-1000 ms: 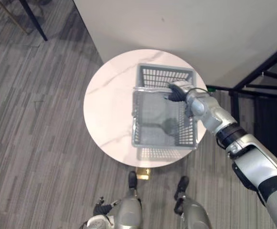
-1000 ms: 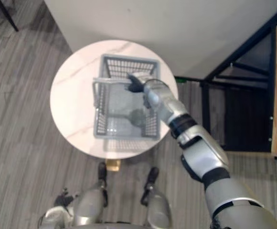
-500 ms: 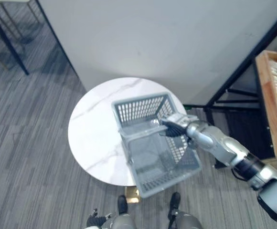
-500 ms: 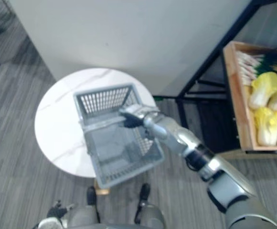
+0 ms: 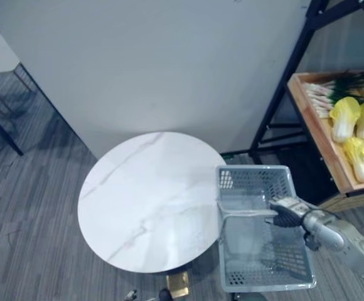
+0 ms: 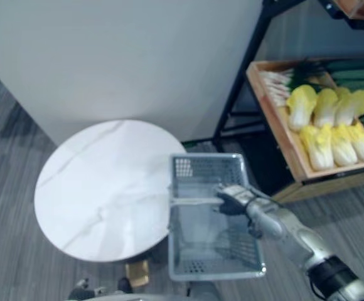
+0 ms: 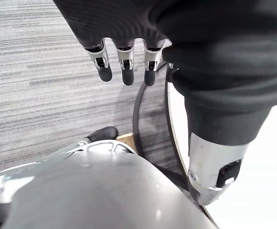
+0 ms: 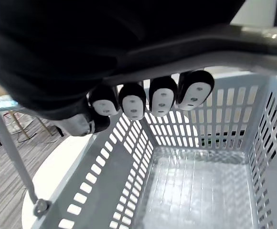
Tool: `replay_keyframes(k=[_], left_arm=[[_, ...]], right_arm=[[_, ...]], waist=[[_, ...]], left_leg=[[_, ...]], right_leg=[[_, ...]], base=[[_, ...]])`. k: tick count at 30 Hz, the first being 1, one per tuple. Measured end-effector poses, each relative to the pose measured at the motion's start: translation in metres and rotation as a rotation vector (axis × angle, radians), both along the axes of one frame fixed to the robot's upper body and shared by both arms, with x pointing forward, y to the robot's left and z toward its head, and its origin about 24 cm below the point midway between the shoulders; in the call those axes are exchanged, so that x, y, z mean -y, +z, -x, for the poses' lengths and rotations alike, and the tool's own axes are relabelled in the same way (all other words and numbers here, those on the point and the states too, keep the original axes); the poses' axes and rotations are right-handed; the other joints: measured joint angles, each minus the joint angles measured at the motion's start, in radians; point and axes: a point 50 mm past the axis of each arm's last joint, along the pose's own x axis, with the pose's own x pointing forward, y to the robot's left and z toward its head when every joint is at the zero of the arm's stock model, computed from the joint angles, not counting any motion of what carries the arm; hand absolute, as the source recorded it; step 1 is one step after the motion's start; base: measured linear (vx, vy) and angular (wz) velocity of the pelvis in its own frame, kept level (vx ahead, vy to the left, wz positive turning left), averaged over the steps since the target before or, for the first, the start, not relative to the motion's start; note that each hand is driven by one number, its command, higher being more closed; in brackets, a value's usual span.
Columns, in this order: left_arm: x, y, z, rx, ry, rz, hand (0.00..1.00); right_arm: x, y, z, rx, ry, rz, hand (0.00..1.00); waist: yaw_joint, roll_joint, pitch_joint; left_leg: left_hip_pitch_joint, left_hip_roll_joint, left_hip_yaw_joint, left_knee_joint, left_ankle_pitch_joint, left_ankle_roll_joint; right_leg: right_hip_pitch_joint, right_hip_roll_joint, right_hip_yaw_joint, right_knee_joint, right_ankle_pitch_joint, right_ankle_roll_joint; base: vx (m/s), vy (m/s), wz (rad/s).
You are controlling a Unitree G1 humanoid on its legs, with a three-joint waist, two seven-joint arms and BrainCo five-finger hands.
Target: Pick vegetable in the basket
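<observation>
Presently: grey basket [image 5: 255, 183] at worktop's [image 5: 144, 200] 3 o'clock, handle [image 5: 245, 213] gripped by right hand [image 5: 287, 214], fingers [image 8: 160, 95] curled round it. Cabbages [image 5: 358, 135] in crate [image 5: 324, 141], 2 o'clock. Left hand [image 7: 127, 67]: fingers straight, slack.

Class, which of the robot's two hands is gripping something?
The right hand: its fingers curl round the handle of the grey basket, held beside the white round table. The left hand hangs relaxed, holding nothing.
</observation>
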Motion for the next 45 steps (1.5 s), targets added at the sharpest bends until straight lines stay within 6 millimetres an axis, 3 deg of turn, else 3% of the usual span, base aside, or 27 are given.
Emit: replay_keyframes(k=[8, 12, 15, 18, 19, 20, 21, 22, 23, 24, 25, 28, 29, 30, 32, 34, 37, 38, 39, 41, 43, 44, 45], left_arm=[[0.002, -0.003, 0.018, -0.042, 0.007, 0.006, 0.0], [0.001, -0.003, 0.022, -0.049, 0.021, 0.005, 0.0], [0.0, -0.002, 0.02, -0.046, -0.001, -0.002, 0.0], [-0.002, 0.001, 0.003, -0.017, -0.082, -0.025, 0.0], [-0.007, 0.003, -0.004, -0.002, -0.108, -0.04, 0.0], [-0.015, 0.006, -0.009, 0.006, -0.126, -0.065, 0.0], [-0.018, 0.007, -0.011, 0.005, -0.128, -0.073, 0.0], [-0.016, 0.006, -0.013, 0.007, -0.125, -0.072, 0.0], [-0.017, 0.006, -0.01, -0.006, -0.118, -0.075, 0.0], [-0.017, 0.006, -0.009, -0.01, -0.12, -0.077, 0.0], [-0.017, 0.005, -0.005, -0.026, -0.141, -0.079, 0.0], [-0.017, 0.005, -0.008, -0.028, -0.158, -0.08, 0.0], [-0.015, 0.005, -0.012, -0.021, -0.164, -0.073, 0.0], [-0.015, 0.005, -0.014, -0.018, -0.172, -0.07, 0.0], [-0.014, 0.005, -0.016, -0.02, -0.171, -0.069, 0.0], [-0.008, 0.002, -0.014, -0.035, -0.168, -0.052, 0.0], [0.001, 0.0, -0.014, -0.04, -0.172, -0.032, 0.0], [0.003, -0.001, -0.015, -0.04, -0.172, -0.025, 0.0], [0.004, -0.001, -0.015, -0.042, -0.174, -0.021, 0.0], [0.0, 0.0, -0.015, -0.038, -0.154, -0.031, 0.0], [-0.003, 0.0, -0.009, -0.046, -0.132, -0.035, 0.0], [-0.003, -0.001, -0.005, -0.045, -0.11, -0.035, 0.0], [-0.002, -0.001, -0.004, -0.043, -0.103, -0.032, 0.0]], right_arm=[[0.019, -0.006, 0.016, 0.031, -0.057, 0.057, 1.0], [0.034, -0.006, 0.026, 0.039, -0.118, 0.057, 1.0], [0.039, -0.003, 0.029, 0.063, -0.138, 0.064, 1.0], [0.037, 0.005, 0.025, 0.125, -0.124, 0.076, 1.0], [0.036, 0.006, 0.023, 0.136, -0.119, 0.092, 1.0], [0.034, 0.004, 0.022, 0.137, -0.126, 0.099, 1.0], [0.032, 0.002, 0.021, 0.136, -0.137, 0.087, 1.0], [0.025, 0.003, 0.015, 0.151, -0.123, 0.074, 1.0], [0.019, 0.005, 0.01, 0.168, -0.094, 0.079, 1.0], [0.018, 0.005, 0.01, 0.174, -0.087, 0.082, 1.0], [0.017, 0.004, 0.008, 0.181, -0.088, 0.078, 1.0], [0.009, 0.011, -0.001, 0.236, -0.085, 0.033, 1.0], [0.007, 0.013, -0.004, 0.25, -0.084, 0.029, 1.0], [0.006, 0.014, -0.005, 0.256, -0.081, 0.032, 1.0], [0.006, 0.014, -0.005, 0.261, -0.075, 0.05, 1.0], [0.006, 0.015, -0.007, 0.269, -0.075, 0.061, 1.0], [0.006, 0.014, -0.007, 0.267, -0.082, 0.061, 1.0], [0.008, 0.01, -0.002, 0.251, -0.09, 0.062, 1.0], [0.009, 0.006, 0.001, 0.236, -0.094, 0.062, 1.0], [0.01, -0.002, 0.01, 0.199, -0.104, 0.059, 1.0], [0.008, -0.003, 0.011, 0.199, -0.103, 0.05, 1.0], [0.007, -0.002, 0.011, 0.208, -0.102, 0.042, 1.0], [0.006, -0.001, 0.011, 0.211, -0.101, 0.039, 1.0]], waist=[[-0.02, 0.006, -0.031], [-0.041, 0.001, -0.028], [-0.051, -0.003, -0.026], [-0.052, -0.01, -0.025], [-0.056, -0.026, -0.019], [-0.06, -0.051, -0.013], [-0.055, -0.055, -0.008], [-0.051, -0.022, 0.022], [-0.052, -0.011, 0.035], [-0.05, -0.01, 0.037], [-0.052, -0.018, 0.032], [-0.05, -0.04, 0.016], [-0.049, -0.042, 0.015], [-0.049, -0.043, 0.015], [-0.049, -0.049, 0.011], [-0.049, -0.025, 0.007], [-0.052, 0.028, -0.005], [-0.055, 0.048, -0.005], [-0.056, 0.052, -0.006], [-0.059, 0.05, -0.005], [-0.049, 0.038, 0.002], [-0.049, 0.033, 0.004], [-0.048, 0.032, 0.005]], left_leg=[[0.025, 0.004, 0.019, 0.032, -0.031, -0.005], [0.017, 0.03, 0.019, 0.18, -0.127, -0.004], [-0.01, 0.045, 0.03, 0.286, -0.184, -0.002], [-0.12, 0.055, 0.103, 0.43, -0.261, 0.03], [-0.164, 0.053, 0.137, 0.5, -0.294, 0.05], [-0.171, 0.032, 0.167, 0.507, -0.321, 0.097], [-0.162, 0.047, 0.208, 0.489, -0.319, 0.114], [-0.136, 0.1, 0.294, 0.475, -0.314, 0.126], [-0.103, 0.127, 0.358, 0.444, -0.3, 0.129], [-0.081, 0.126, 0.386, 0.416, -0.287, 0.13], [-0.042, 0.117, 0.445, 0.364, -0.258, 0.125], [-0.036, 0.117, 0.566, 0.331, -0.231, 0.12], [-0.043, 0.116, 0.61, 0.33, -0.225, 0.119], [-0.05, 0.116, 0.643, 0.332, -0.218, 0.118], [-0.056, 0.117, 0.696, 0.343, -0.208, 0.123], [-0.06, 0.131, 0.724, 0.352, -0.192, 0.121], [-0.076, 0.2, 0.73, 0.409, -0.179, 0.105], [-0.078, 0.25, 0.714, 0.465, -0.169, 0.1], [-0.079, 0.28, 0.699, 0.501, -0.161, 0.099], [-0.083, 0.369, 0.635, 0.649, -0.087, 0.111], [-0.098, 0.384, 0.501, 0.71, -0.002, 0.121], [-0.131, 0.364, 0.349, 0.74, 0.055, 0.125], [-0.152, 0.344, 0.271, 0.75, 0.07, 0.128]], right_leg=[[0.03, 0.001, 0.016, -0.006, 0.0, -0.001], [0.023, -0.008, 0.029, 0.121, -0.076, 0.002], [-0.011, -0.012, 0.061, 0.187, -0.099, 0.005], [-0.115, -0.008, 0.161, 0.178, -0.036, 0.04], [-0.149, -0.012, 0.199, 0.143, 0.007, 0.054], [-0.141, -0.029, 0.232, 0.039, 0.028, 0.097], [-0.131, -0.046, 0.173, 0.004, -0.014, 0.079], [-0.174, -0.045, -0.007, 0.137, -0.077, -0.083], [-0.205, -0.065, -0.156, 0.352, -0.107, -0.155], [-0.197, -0.086, -0.212, 0.425, -0.118, -0.17], [-0.161, -0.117, -0.289, 0.512, -0.129, -0.174], [-0.084, -0.161, -0.315, 0.567, -0.14, -0.163], [-0.052, -0.181, -0.31, 0.538, -0.122, -0.136], [-0.004, -0.19, -0.309, 0.458, -0.092, -0.07], [0.037, -0.184, -0.315, 0.316, -0.102, 0.003], [0.055, -0.158, -0.343, 0.218, -0.111, 0.017], [0.09, -0.082, -0.365, 0.079, -0.111, 0.016], [0.11, -0.051, -0.371, 0.062, -0.115, 0.003], [0.123, -0.038, -0.372, 0.059, -0.12, -0.004], [0.163, -0.009, -0.363, 0.062, -0.14, -0.036], [0.175, -0.008, -0.315, 0.07, -0.15, -0.05], [0.173, -0.009, -0.267, 0.078, -0.156, -0.061], [0.171, -0.011, -0.243, 0.078, -0.159, -0.065]], base=[[0.02, -0.003, -0.06], [0.01, 0.009, -0.07], [-0.05, 0.061, -0.23], [-0.14, 0.117, -0.85], [-0.31, 0.212, -1.14], [-0.29, 0.161, -1.2], [-0.29, 0.152, -1.56], [-0.21, 0.155, -1.76], [-0.19, 0.185, -1.76], [-0.09, 0.202, -1.52], [-0.07, 0.162, -1.33], [-0.07, 0.055, -1.35], [-0.07, -0.06, -1.28], [-0.06, -0.092, -1.1], [-0.05, -0.196, -0.86], [-0.08, -0.287, -0.79], [-0.06, -0.314, -0.52], [-0.06, -0.189, -0.1], [-0.08, -0.243, -0.06], [-0.09, -0.21, -0.13], [-0.09, -0.138, -0.62], [-0.05, -0.09, -0.87], [0.01, -0.043, -1.09]])
